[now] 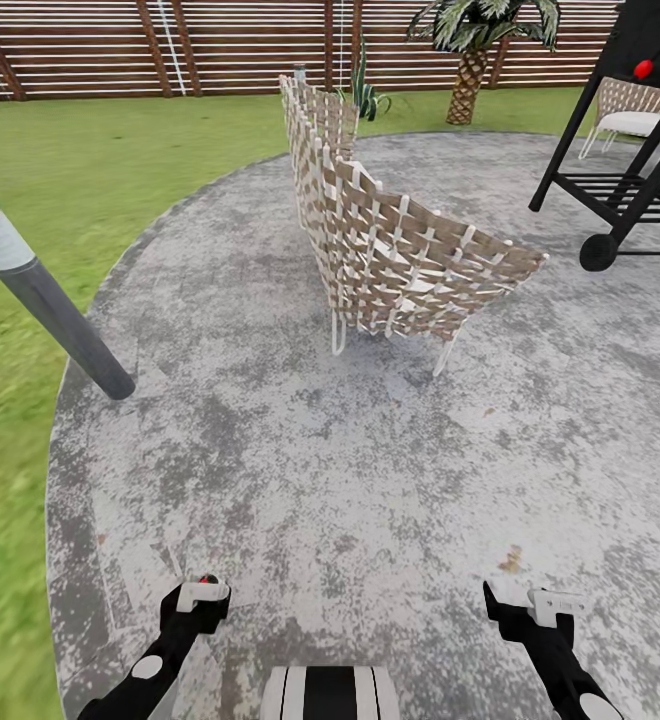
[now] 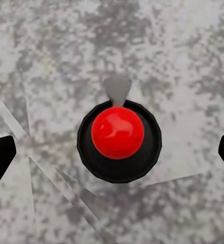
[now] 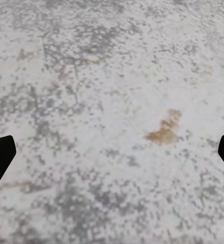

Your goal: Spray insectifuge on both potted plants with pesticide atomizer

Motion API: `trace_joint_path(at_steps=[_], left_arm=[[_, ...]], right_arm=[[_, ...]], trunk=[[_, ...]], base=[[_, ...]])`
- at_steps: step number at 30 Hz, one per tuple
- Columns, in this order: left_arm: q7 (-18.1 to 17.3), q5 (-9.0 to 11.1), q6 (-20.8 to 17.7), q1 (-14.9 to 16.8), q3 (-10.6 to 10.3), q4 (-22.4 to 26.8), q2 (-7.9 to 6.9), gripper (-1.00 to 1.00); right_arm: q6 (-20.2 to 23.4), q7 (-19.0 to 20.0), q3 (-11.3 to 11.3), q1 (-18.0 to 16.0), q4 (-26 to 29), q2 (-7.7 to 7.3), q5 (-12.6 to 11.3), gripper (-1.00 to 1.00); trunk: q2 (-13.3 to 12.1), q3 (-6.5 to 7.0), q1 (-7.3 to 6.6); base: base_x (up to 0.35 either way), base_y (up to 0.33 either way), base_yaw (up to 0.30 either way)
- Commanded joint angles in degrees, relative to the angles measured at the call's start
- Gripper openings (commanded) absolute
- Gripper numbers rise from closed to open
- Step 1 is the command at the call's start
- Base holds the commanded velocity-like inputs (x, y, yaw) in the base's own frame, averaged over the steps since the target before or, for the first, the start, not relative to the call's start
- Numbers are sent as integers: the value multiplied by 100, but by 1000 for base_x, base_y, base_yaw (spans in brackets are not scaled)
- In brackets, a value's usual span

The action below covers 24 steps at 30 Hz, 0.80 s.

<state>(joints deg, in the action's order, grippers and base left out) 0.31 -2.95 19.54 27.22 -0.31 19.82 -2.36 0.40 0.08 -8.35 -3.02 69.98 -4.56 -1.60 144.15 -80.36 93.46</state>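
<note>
I am holding the left claw [image 1: 202, 592] and right claw [image 1: 530, 605] over grey paving [image 1: 270, 450], both spread apart. A woven chair [image 1: 390, 250] is standing ahead.

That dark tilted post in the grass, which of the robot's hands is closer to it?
Left. The left gripper hangs below the post on the same side of the paving; the right gripper hangs across on the far side.

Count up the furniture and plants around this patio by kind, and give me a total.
Woven chairs: 2, the near one on the grey paving and a pale one behind the grill.
Black wheeled grill carts: 1.
Dark lamp posts: 1.
Palm trees: 1.
Spiky green plants by the fence: 1.
Total: 6
</note>
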Motion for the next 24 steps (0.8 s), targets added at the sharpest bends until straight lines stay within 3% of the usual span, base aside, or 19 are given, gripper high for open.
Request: trace_joint_path(at_steps=[1,6,24], left_arm=[[4,-30,24,2,1,-4,-2,100],[4,-30,31,2,10,-5,-2,100],[4,-28,36,2,13,4,-3,100]], right_arm=[[4,1,0,-1,1,-1,-16,100],[4,-1,0,0,-2,-1,-16,100],[4,-1,0,0,-2,-1,-16,100]], trunk=[[3,-25,2],[9,-136,14],[13,-203,22]], base=[[0,0,0],[0,0,0],[0,0,0]])
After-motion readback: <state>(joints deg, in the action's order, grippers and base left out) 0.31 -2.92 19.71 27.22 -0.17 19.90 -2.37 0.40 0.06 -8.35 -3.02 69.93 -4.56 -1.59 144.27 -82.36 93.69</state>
